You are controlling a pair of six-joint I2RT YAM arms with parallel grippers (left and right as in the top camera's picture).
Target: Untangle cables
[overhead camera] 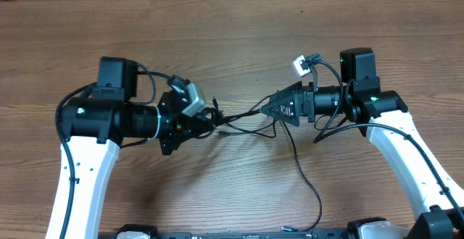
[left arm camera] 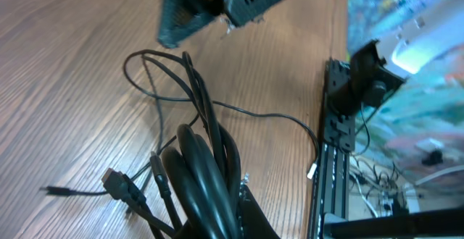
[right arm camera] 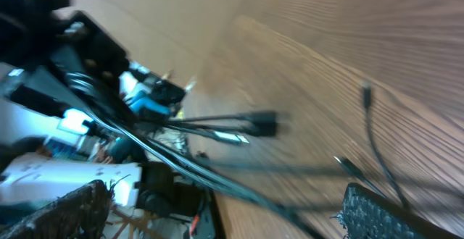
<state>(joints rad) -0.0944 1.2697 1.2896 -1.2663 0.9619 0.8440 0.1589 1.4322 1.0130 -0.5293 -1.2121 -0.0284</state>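
Item: cables (overhead camera: 250, 116), thin, black, tangled, held up in the air between my two claws. One strand trails toward the near edge.
My left claw (overhead camera: 209, 122): clamped on the bundle.
My right claw (overhead camera: 270, 108): jaws spread wide, strands crossing between them.

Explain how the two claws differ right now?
The left gripper is shut on a bunch of cables; the right gripper stands wide open, gripping nothing. The left gripper points toward the right arm, the right gripper toward the left arm, so they face each other. Both are black, two-fingered and over the wooden table.
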